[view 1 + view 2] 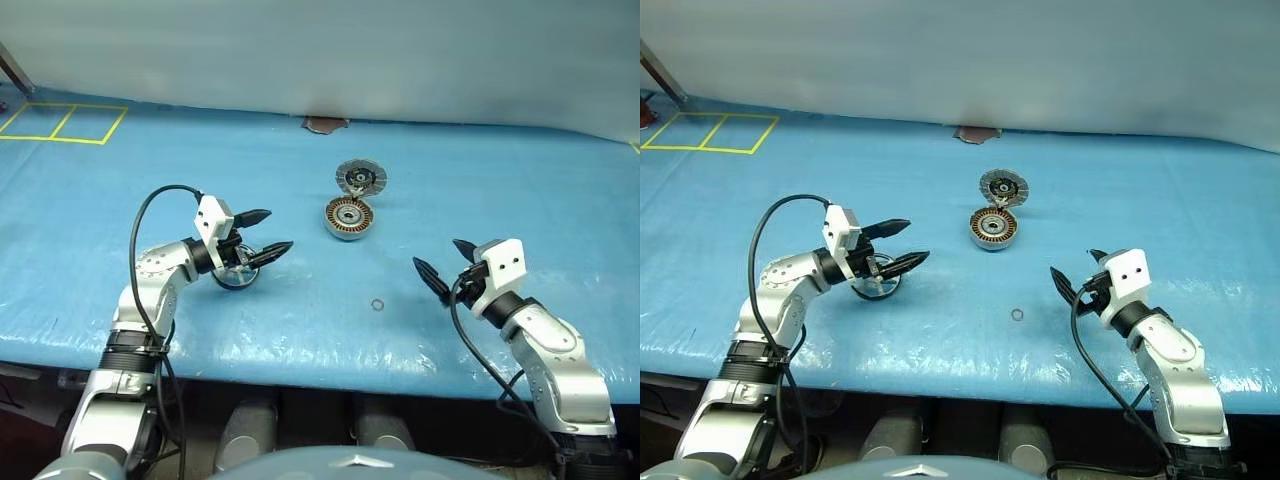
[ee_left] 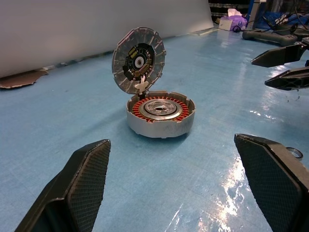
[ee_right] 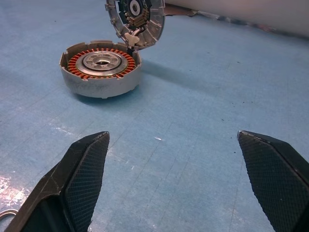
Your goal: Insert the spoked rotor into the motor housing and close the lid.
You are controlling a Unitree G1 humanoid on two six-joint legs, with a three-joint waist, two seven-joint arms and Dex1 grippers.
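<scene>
Left gripper (image 1: 262,236) wide open, empty, level above rotor (image 1: 237,276). Right gripper (image 1: 447,262) wide open, empty, right of housing (image 1: 349,217); lid (image 1: 361,179) raised.

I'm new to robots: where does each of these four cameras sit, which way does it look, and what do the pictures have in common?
Left eye view: on the head, looking forward and down over the blue table; shows both arms, left gripper above the spoked rotor.
Right eye view: beside it, same scene; right gripper, small ring.
Left wrist view: on the left wrist, looking along its open jaws at the motor housing and raised lid.
Right wrist view: on the right wrist, looking along its open jaws at the housing.
Shared: housing and lid appear in all four.
</scene>
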